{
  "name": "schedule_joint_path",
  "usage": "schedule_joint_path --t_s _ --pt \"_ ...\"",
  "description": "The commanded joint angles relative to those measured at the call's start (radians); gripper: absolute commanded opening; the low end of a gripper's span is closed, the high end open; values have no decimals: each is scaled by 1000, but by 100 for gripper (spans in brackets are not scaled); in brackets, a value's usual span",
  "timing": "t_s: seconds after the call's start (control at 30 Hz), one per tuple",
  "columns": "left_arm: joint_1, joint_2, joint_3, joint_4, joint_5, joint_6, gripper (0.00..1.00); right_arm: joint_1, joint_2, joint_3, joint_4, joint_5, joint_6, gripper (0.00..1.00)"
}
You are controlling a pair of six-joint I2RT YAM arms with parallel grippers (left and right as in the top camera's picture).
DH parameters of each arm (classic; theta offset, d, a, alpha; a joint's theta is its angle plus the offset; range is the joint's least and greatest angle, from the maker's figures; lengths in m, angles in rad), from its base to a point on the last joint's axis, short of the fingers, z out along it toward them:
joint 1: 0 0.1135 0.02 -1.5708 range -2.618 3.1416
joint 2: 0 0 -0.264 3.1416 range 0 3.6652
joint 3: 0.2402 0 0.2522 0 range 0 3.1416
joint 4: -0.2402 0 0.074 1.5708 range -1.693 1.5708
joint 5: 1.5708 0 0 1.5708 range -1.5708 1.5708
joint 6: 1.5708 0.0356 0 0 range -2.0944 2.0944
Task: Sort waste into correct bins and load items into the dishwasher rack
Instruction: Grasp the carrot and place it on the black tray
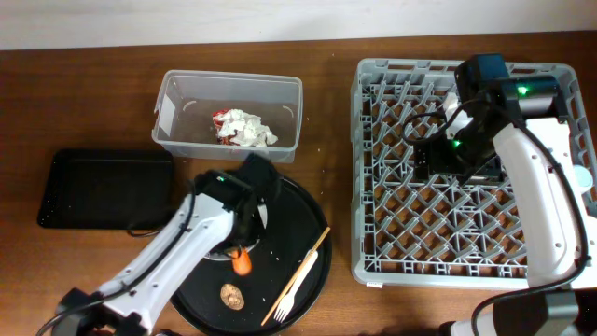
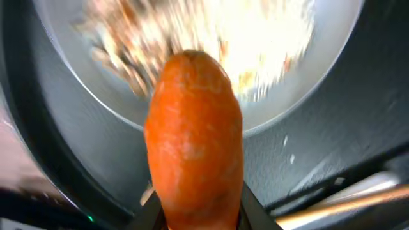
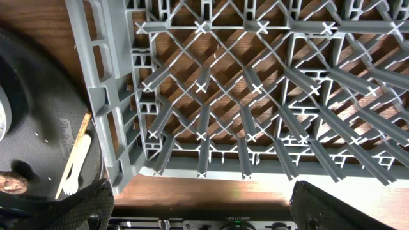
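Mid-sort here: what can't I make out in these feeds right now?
1. White plate: blurred in the left wrist view, so the food on it is unreadable. In the overhead view the left arm covers most of it.
2. Left gripper: in the left wrist view the carrot covers its fingertips.
3. Light blue cup: in the overhead view the right arm hides most of it.

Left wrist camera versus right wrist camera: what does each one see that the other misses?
Only the left wrist view shows the orange carrot, close up and gripped in the left claw, with a blurred white plate behind it. Only the right wrist view shows the grey dishwasher rack and a small brown lump. Both catch the round black tray, the wooden table, a white fork and a chopstick.
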Motion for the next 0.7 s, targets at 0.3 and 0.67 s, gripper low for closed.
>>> schedule_joint_path --t_s 0.3,0.67 --pt "809 -37 59 380 -123 227 0 -5 -24 -1 -14 35 1 92" --pt "1023 206 59 608 -125 226 13 -5 -24 -1 -15 35 1 91"
